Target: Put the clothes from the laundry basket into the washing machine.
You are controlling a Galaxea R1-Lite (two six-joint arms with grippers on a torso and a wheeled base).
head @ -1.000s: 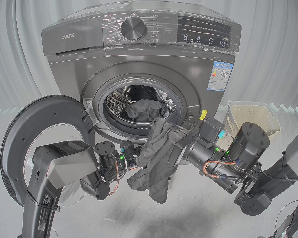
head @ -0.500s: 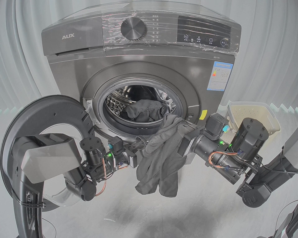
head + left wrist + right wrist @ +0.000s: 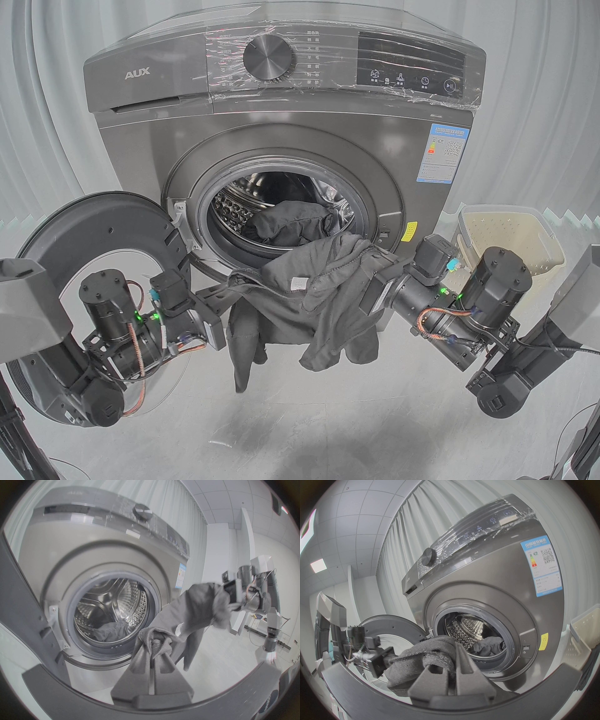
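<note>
Pale curtains hang behind the washing machine, whose round door stands open at its left, and a cream laundry basket sits just beside its right side. One dark garment is stretched across the front of the machine's opening, with the left gripper clamped on one end, the right gripper clamped on the other, and loose cloth hanging between them. Another dark piece of clothing lies inside the machine's drum.

Dark grey garment stretched wide, sagging before open washing machine; black garment in drum; cream laundry basket alongside.
</note>
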